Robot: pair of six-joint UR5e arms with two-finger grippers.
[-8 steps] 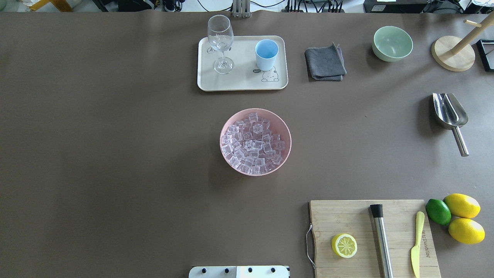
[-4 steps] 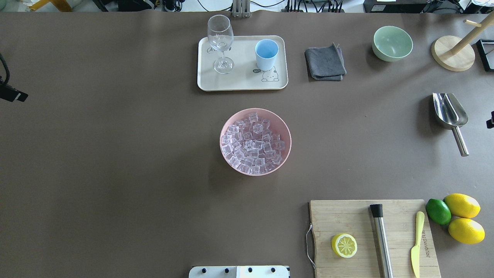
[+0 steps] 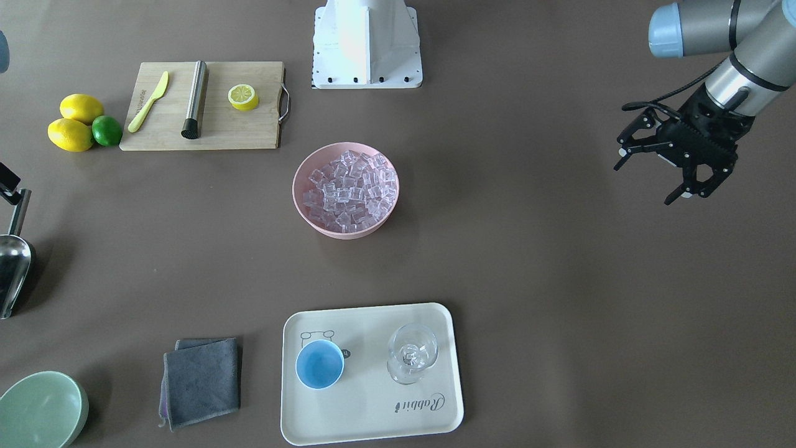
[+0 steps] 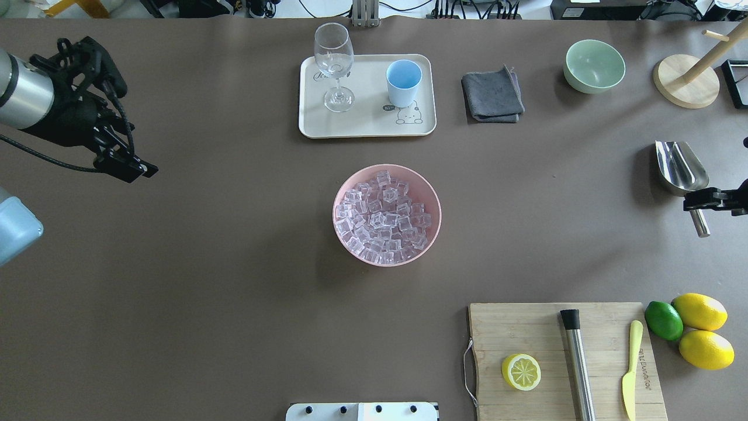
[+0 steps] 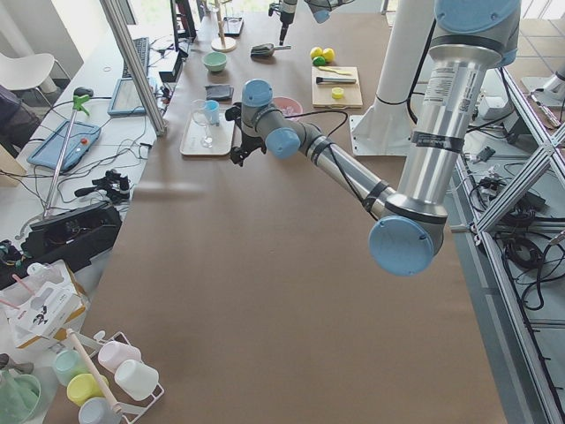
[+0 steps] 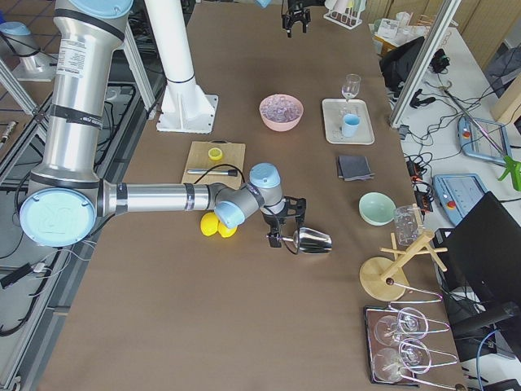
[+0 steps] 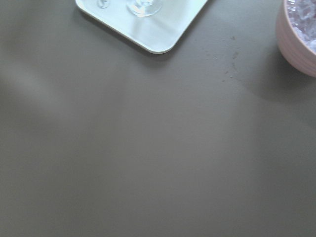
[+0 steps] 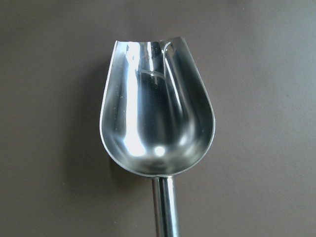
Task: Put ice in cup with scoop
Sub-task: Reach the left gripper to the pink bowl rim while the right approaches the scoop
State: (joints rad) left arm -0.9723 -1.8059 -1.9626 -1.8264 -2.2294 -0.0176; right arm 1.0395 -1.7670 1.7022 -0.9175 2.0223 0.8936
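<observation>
The steel scoop (image 4: pixel 681 169) lies on the table at the right, handle toward me; it fills the right wrist view (image 8: pixel 158 123). My right gripper (image 4: pixel 710 202) hangs open just over the scoop's handle, mostly cut off by the view's edge. The ice (image 4: pixel 385 216) is heaped in a pink bowl (image 4: pixel 335 204) at mid-table. The light-blue cup (image 4: pixel 403 82) stands upright and empty on a cream tray (image 4: pixel 362 126) behind the bowl. My left gripper (image 4: pixel 111 111) is open and empty above the table's far left, well away from all of these; it also shows in the front view (image 3: pixel 650 180).
A wine glass (image 4: pixel 334 58) stands on the tray left of the cup. A grey cloth (image 4: pixel 492 96) and a pale green bowl (image 4: pixel 594 65) lie right of the tray. A cutting board (image 4: pixel 526 327) with half a lemon, a steel rod and a knife sits front right.
My left arm has swung into the overhead view from the left edge. My right gripper has come in from the right edge to over the scoop's handle. Nothing on the table has moved.
</observation>
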